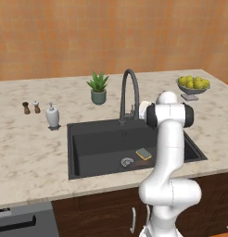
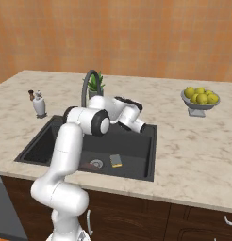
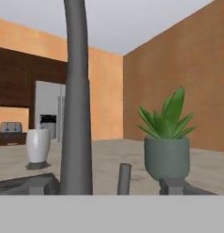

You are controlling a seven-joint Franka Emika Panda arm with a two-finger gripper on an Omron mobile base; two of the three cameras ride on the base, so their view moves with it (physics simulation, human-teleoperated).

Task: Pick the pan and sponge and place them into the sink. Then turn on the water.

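Gripper at the faucet, sponge already in the sink

Your gripper (image 3: pixel 104 184) stands wide and empty, its fingertips (image 3: pixel 37 186) to either side of the faucet (image 3: pixel 76 113) base. You see the sponge (image 1: pixel 143 153) on the floor of the sink (image 1: pixel 79 152) beside the drain (image 1: pixel 127 161). Farther back on the bench (image 1: pixel 28 152) stand the potted plant (image 3: pixel 166 139) and soap dispenser (image 3: pixel 38 146).

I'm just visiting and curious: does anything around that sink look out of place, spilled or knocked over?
Only one thing: a yellow and green sponge lies flat on the floor of the black sink, near the drain, an odd spot unless put there on purpose. Nothing looks spilled or tipped; the potted plant, soap dispenser and bowl of lemons stand upright.
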